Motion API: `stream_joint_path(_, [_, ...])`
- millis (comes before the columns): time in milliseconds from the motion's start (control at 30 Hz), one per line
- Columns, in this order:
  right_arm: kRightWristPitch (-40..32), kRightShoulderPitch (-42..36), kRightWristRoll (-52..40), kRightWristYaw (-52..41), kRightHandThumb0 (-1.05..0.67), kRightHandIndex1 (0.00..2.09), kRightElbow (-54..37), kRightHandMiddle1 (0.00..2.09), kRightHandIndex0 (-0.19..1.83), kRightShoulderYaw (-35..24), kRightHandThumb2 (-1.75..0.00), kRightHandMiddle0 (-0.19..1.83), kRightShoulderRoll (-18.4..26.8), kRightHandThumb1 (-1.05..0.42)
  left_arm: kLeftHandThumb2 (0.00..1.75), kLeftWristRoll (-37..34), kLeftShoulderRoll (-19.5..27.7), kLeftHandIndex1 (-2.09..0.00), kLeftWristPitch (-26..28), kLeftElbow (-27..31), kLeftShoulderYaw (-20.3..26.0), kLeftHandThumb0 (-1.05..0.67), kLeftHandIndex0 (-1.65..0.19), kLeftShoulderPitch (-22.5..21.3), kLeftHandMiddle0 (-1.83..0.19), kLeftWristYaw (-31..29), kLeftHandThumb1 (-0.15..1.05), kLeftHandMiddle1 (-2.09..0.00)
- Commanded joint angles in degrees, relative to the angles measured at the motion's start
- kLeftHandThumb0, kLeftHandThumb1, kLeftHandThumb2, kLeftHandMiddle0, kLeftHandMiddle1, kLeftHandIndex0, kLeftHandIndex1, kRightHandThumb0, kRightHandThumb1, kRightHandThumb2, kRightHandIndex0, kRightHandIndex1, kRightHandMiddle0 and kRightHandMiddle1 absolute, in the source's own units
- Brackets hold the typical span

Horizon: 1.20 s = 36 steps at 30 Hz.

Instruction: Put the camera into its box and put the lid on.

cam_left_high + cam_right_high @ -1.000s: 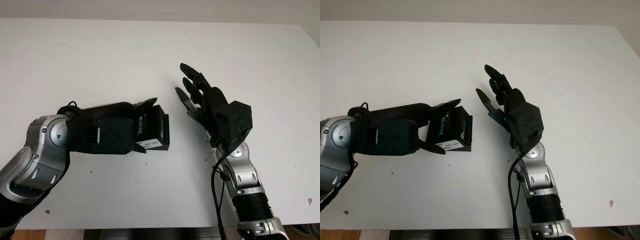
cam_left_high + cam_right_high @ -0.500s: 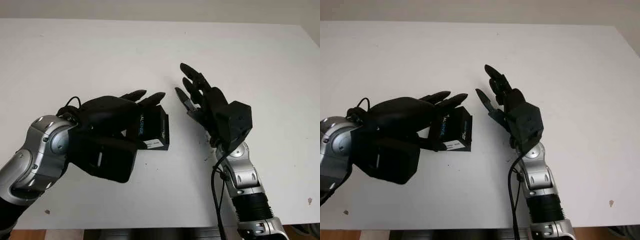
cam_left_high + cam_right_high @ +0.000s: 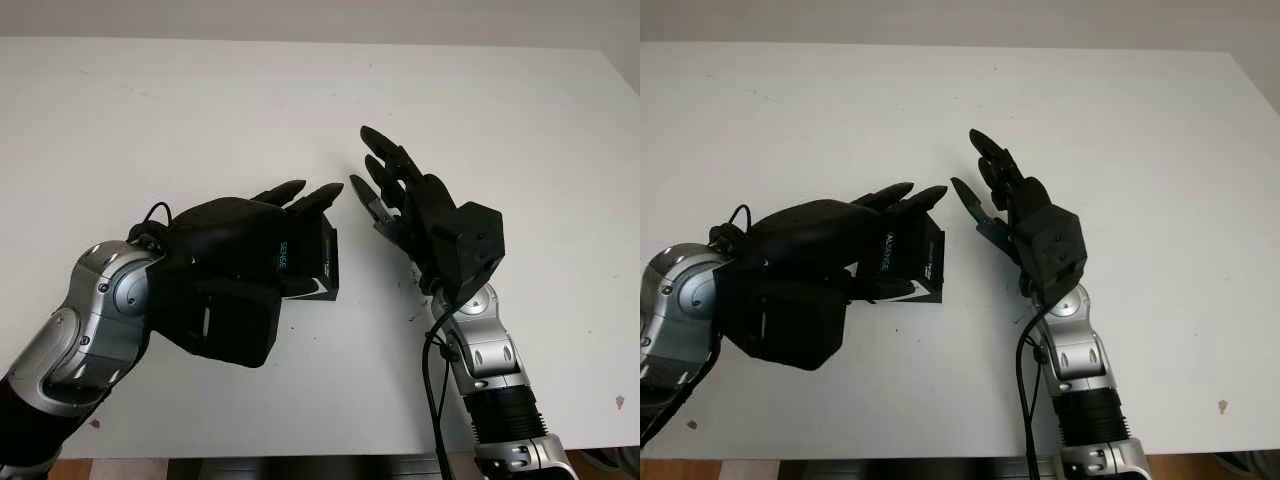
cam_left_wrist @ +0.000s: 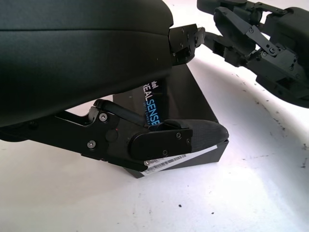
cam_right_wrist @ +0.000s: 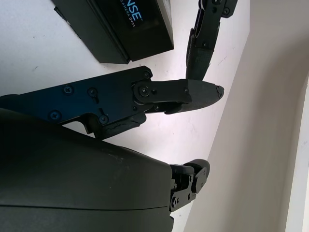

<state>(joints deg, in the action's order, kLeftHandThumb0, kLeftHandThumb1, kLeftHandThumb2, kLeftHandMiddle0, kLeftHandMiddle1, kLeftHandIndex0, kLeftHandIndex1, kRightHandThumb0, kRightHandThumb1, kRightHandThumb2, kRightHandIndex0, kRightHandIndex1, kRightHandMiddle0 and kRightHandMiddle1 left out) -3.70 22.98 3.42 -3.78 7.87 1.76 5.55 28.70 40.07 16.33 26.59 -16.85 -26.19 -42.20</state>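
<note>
The black box (image 3: 318, 262) stands on the white bench (image 3: 200, 110), closed as far as the head views show, with white lettering on its side and a white label along its lower edge. The left hand (image 3: 235, 260) is draped over it: 2 fingers (image 3: 312, 199) reach across its top edge and the thumb (image 4: 169, 140) presses against the labelled side, but the fingers are spread open around the box, not grasping it. The box sits beneath and between these fingers, its far end sticking out past them. The right hand (image 3: 420, 215) is raised just beside the box's far end, palm turned toward it, open and holding nothing; its fingertips (image 3: 362, 188) stand near the left hand's fingertips without touching them.
</note>
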Motion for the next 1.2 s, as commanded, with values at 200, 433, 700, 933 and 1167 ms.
stream_joint_path(200, [1.04,-0.24,-0.01,0.91,-0.66,0.06,-0.88,0.32,0.18,-0.49,-0.3,0.14,-0.19,-1.05,0.53,-2.6,-2.68,0.0,0.94,-1.85,0.88,-0.67,0.19,-0.01,0.19,-0.66,1.05,0.0])
stream_joint_path(433, [2.9,-0.22,-0.03,1.19,-0.65,0.06,-0.53,0.34,0.18,-1.62,-0.3,0.14,0.82,-1.05,0.22,-5.67,-3.08,0.0,-2.6,-3.79,3.03,-0.79,0.19,0.82,0.19,1.19,1.05,0.0])
stream_joint_path(700, [0.43,-0.49,-0.88,0.57,-0.65,0.05,-2.64,0.34,0.17,-3.17,-0.28,0.16,1.49,-1.05,0.12,-14.59,-5.05,0.0,-3.47,-1.01,11.68,-0.8,0.19,4.47,0.19,4.43,1.05,0.0])
stream_joint_path(933, [1.32,-0.55,-0.35,0.08,-0.66,0.06,-2.86,0.32,0.18,-3.49,-0.3,0.16,2.84,-1.05,0.13,-23.4,-9.91,0.0,-16.54,-6.0,19.97,-0.77,0.19,8.21,0.19,13.13,1.05,0.0])
stream_joint_path(1167, [2.48,-0.99,-0.13,-0.66,-0.67,0.07,-2.86,0.29,0.21,-4.13,-0.3,0.17,4.54,-1.05,0.08,-20.55,-11.02,-0.19,-30.92,-16.2,24.79,-0.61,-0.22,10.56,-0.38,24.41,1.04,-0.19])
